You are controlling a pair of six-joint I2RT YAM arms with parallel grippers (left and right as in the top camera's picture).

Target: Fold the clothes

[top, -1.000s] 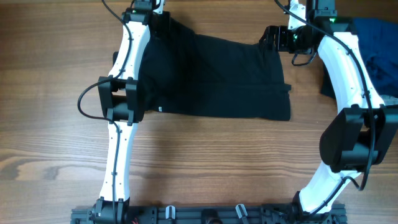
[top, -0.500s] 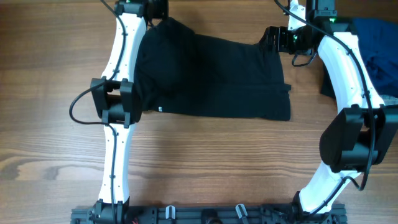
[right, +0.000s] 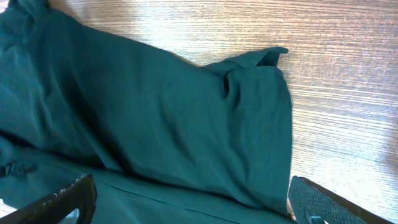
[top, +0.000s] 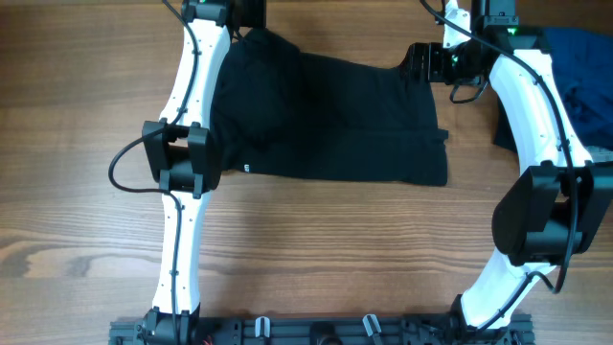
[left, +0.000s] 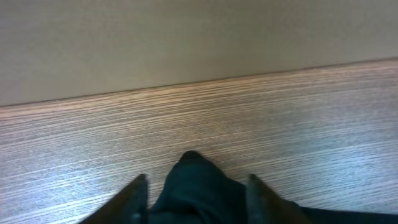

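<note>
The clothes (top: pixel 335 125) lie spread on the desk (top: pixel 306 249) in the upper middle of the overhead view. The left pincer (left: pixel 198 196), at the upper left corner, hovers part open well above a raised tuck, not pinching it. The right pincer (right: pixel 193 205) gapes wide above the upper right corner, probably to seize it.

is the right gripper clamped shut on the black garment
No, in the right wrist view the right gripper stands wide open, its fingers far apart over the black garment.
</note>
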